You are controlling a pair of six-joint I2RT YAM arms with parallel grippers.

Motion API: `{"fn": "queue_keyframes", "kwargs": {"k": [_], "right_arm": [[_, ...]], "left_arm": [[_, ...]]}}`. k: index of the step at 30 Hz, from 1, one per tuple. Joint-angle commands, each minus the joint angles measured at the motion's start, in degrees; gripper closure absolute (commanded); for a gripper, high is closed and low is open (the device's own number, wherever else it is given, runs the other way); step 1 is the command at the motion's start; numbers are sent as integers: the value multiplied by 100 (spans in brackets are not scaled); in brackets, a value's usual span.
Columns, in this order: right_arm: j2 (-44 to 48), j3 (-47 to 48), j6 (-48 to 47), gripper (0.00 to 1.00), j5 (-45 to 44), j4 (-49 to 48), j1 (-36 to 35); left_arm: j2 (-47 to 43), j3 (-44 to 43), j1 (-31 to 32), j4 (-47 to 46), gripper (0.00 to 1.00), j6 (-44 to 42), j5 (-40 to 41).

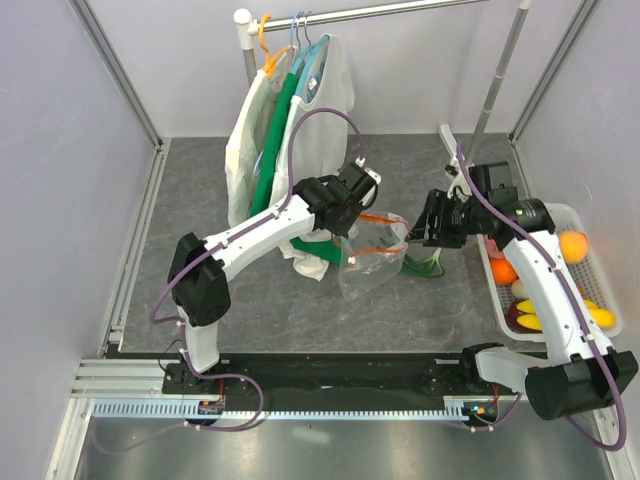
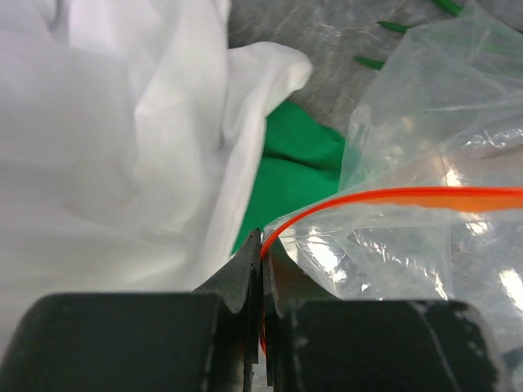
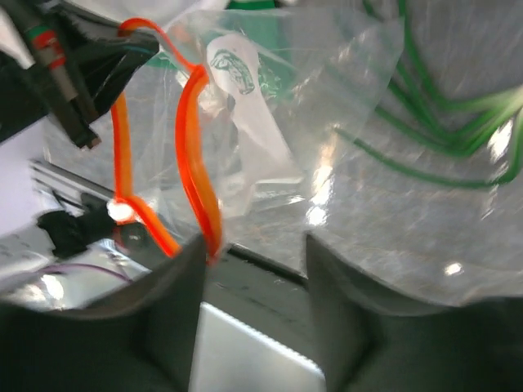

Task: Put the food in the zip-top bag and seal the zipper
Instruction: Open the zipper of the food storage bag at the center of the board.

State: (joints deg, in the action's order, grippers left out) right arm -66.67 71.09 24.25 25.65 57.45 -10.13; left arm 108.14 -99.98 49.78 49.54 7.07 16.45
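Observation:
The clear zip-top bag (image 1: 372,262) hangs crumpled at the table's middle, and nothing shows inside it. My left gripper (image 1: 352,214) is shut on its red-orange zipper strip (image 2: 392,196), pinched between the jaw tips (image 2: 263,242), and holds that end up. My right gripper (image 1: 426,232) is open at the bag's right side. In the right wrist view (image 3: 255,245) the strip (image 3: 196,155) loops against its left finger. Green onions (image 1: 424,266) lie on the table under the right gripper and show past the bag (image 3: 441,122). Other food fills the white basket (image 1: 592,262): an orange (image 1: 573,245) and bananas (image 1: 600,316).
White and green garments (image 1: 290,130) hang from a rail (image 1: 400,10) at the back, right behind the left gripper; the white cloth (image 2: 122,147) and green cloth (image 2: 298,159) fill the left half of the left wrist view. Frame posts stand at both sides.

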Motion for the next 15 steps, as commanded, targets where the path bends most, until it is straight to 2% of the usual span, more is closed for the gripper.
{"fn": "queue_keyframes", "kwargs": {"k": [1, 4, 6, 10, 12, 13, 15], "right_arm": [[-188, 887, -1482, 23, -139, -32, 37], [22, 907, -2545, 8, -122, 64, 55], [163, 741, -3378, 7, -113, 143, 64], [251, -269, -4734, 11, -166, 21, 64], [479, -856, -5174, 12, -96, -433, 73], [610, -1043, -5802, 12, 235, -576, 73], [1120, -1612, -6307, 12, 492, -1118, 99]], "left_arm": [[-267, -91, -82, 47, 98, -66, 104], [-293, -109, -91, 56, 98, -48, 122], [-337, -100, -135, 73, 98, -39, 139], [-381, -118, -179, 109, 98, -4, 131], [-390, -100, -179, 135, 98, -4, 131], [-390, -100, -188, 135, 98, 5, 139], [-399, -83, -188, 135, 98, 14, 122]]}}
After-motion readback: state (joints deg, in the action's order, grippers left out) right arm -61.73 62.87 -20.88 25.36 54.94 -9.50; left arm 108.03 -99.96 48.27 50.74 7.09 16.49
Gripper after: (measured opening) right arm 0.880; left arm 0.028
